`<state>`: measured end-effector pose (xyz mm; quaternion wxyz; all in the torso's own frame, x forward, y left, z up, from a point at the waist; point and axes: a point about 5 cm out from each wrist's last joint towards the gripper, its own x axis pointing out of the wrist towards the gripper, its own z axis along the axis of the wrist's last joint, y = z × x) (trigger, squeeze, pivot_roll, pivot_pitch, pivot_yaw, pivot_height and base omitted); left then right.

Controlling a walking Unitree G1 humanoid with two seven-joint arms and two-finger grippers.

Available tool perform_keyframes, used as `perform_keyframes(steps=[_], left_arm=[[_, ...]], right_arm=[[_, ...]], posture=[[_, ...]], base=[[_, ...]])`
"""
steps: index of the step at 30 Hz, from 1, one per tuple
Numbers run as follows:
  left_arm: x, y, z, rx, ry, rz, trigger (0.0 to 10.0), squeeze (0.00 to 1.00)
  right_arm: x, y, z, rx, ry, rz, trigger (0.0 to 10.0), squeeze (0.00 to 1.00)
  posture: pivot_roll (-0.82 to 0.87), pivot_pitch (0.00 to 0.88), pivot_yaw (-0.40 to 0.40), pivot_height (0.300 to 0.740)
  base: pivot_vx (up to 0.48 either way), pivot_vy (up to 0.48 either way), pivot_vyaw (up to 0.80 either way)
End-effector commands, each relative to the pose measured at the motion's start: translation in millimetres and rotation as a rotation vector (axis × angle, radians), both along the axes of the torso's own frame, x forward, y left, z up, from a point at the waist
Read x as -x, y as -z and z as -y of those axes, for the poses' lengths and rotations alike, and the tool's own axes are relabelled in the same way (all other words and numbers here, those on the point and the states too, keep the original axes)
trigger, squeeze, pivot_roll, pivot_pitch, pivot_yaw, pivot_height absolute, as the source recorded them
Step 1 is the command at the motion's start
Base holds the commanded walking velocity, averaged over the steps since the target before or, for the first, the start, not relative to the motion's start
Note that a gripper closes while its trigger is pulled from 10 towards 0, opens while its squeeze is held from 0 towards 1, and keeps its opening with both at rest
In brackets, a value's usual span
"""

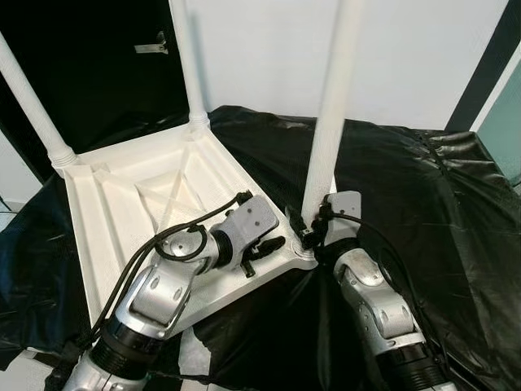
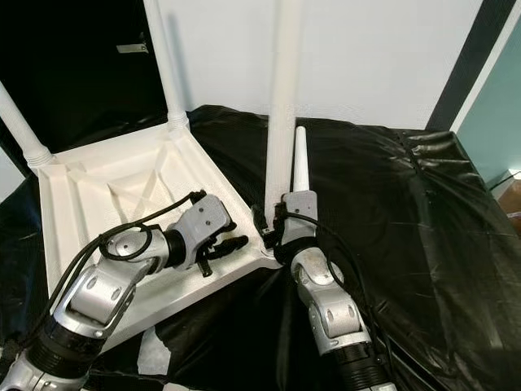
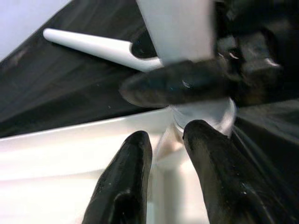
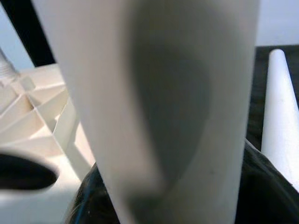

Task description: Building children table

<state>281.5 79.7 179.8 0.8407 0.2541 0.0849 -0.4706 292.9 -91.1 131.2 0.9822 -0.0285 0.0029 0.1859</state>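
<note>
Right gripper (image 1: 310, 237) clasps upright leg (image 1: 332, 122) (upturned tabletop (image 1: 98, 220)).

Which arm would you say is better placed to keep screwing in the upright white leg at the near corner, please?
Probably the right: the right claw is at the base of the white plastic table leg, while the left claw hovers above the upturned white tabletop beside that corner.

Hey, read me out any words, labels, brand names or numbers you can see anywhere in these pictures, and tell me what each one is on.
None can be read.
White table top, its upright legs and the loose leg: plain, no print.
Black sheet: no text.
Left gripper and right gripper: no legible marking.
Pale fitting on the dark door: too small to tell.
</note>
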Motion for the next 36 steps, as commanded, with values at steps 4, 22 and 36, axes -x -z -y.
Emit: perform_keyframes(steps=[4, 22, 36], left_arm=[[-15.5, -6, -7.6, 0.051, -0.171, 0.092, 10.0, 0.0], [-20.7, -48, -23.6, 0.445, -0.068, 0.069, 10.0, 0.42], [11.5, -81, -21.9, 0.699, 0.321, 0.031, 10.0, 0.0]], right_arm=[[9.3, 39, 4.0, 0.063, -0.015, -0.165, 10.0, 0.0], [-5.6, -33, 8.8, 0.039, -0.12, 0.053, 10.0, 0.0], [-14.2, -58, 22.2, 0.12, -0.323, 0.094, 10.0, 0.0]], posture=[[0.0, 0.0, -0.008, 0.74], [-0.01, 0.0, -0.021, 0.74], [-0.02, 0.0, -0.013, 0.74]], base=[[0.0, 0.0, 0.0], [0.0, 0.0, 0.0], [0.0, 0.0, 0.0]])
